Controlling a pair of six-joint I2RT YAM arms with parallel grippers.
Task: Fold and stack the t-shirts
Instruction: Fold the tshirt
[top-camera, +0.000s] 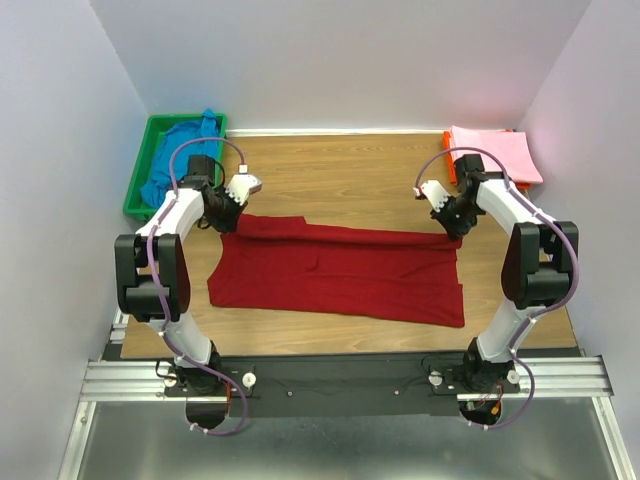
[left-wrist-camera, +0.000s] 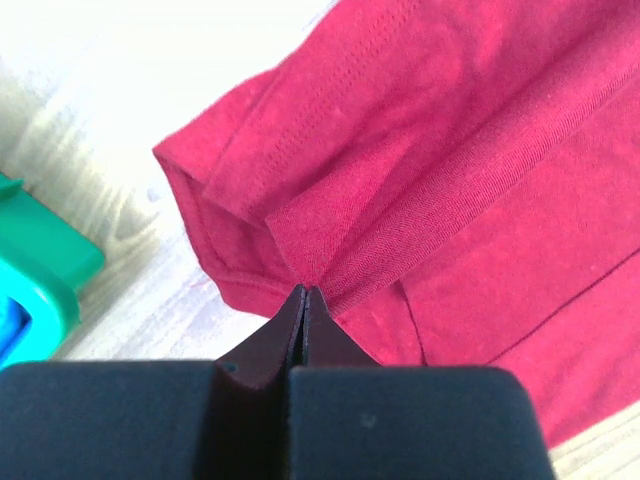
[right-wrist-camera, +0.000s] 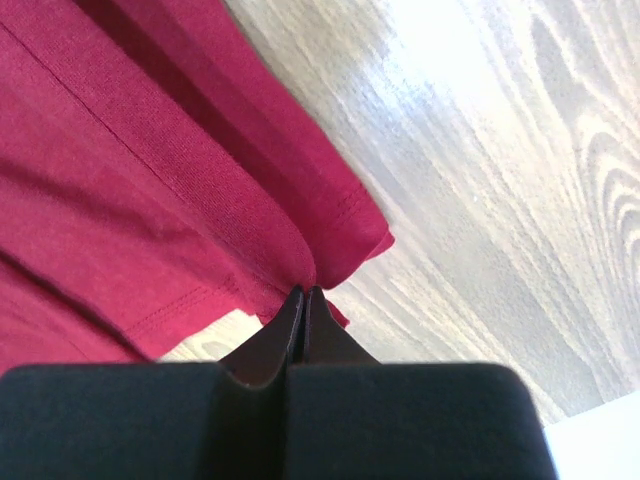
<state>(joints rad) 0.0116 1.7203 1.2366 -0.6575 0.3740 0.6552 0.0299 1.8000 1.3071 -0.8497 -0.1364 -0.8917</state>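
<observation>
Twin arms, same build: the left arm and right arm have white shells with chunky black joint housings, and a purple cable loops along each. The left gripper and right gripper are matte black wedges. The bases sit on a silver rail at the near edge.

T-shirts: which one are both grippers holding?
The red tee, pinched by the left gripper and right gripper; the blue tee lies in the bin, the pink tee far right.
</observation>
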